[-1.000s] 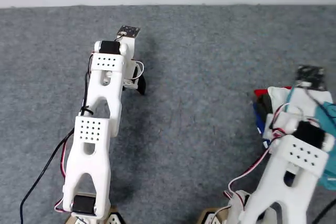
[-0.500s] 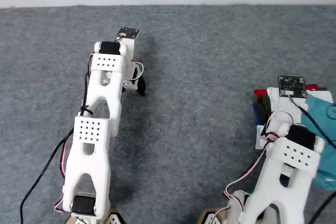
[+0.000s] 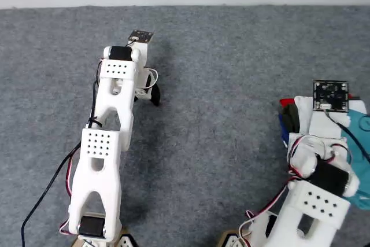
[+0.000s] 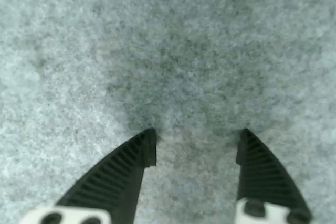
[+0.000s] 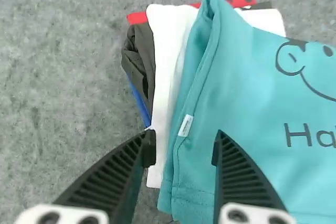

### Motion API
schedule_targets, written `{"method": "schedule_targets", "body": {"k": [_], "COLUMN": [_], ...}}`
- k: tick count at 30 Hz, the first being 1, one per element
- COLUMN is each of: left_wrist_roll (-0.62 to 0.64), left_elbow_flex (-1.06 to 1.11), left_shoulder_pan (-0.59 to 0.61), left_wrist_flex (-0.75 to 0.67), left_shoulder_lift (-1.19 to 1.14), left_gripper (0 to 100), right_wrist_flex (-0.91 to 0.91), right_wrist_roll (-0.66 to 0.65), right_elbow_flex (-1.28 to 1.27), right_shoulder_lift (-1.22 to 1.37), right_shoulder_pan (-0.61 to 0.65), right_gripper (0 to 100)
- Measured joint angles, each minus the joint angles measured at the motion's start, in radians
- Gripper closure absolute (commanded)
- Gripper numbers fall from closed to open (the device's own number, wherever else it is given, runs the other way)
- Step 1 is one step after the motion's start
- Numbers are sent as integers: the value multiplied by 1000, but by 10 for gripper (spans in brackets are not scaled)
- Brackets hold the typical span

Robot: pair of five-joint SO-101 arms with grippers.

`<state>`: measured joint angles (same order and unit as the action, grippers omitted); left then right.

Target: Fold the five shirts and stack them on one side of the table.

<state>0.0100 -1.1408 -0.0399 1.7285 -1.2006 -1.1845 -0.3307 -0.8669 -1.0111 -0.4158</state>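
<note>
Right gripper (image 5: 184, 136) (jaws apart) over teal shirt (image 5: 247, 77), grey mat (image 5: 58, 51) around

White arms (image 3: 107, 160) with dotted hole grids, ribbed black fingers (image 4: 118, 174), red-white-black cables (image 3: 274, 190), small dark circuit boards (image 3: 330, 95).

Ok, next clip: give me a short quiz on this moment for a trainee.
1. True or false: the left gripper holds a shirt.
2. Which colour is the top shirt of the stack? A red, B teal, C white.
3. Fill in: the right gripper hangs above the stack's edge with its jaws ___.
Key: 1 false, it is open and holds nothing. 2 B, the teal shirt. 3 open.
</note>
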Motion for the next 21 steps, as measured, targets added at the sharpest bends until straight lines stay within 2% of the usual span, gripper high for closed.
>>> {"method": "schedule_targets", "body": {"k": [8,14,18,21], "left_wrist_roll": [2,2,2,2], "left_elbow_flex": [-2,-2,-2,-2], "left_shoulder_pan": [2,2,2,2], "left_wrist_flex": [0,0,0,0], "left_shoulder_lift": [-3,-5,-5,-5], "left_gripper": [754,754,754,754], "right_wrist_flex": [11,37,-17,-121], "right_wrist_roll": [0,80,135,146], "right_elbow_flex": [0,15,157,325], "right_shoulder_lift": [-3,21,164,328], "right_shoulder_pan": [0,0,0,0], "right_gripper": [814,812,813,816]}}
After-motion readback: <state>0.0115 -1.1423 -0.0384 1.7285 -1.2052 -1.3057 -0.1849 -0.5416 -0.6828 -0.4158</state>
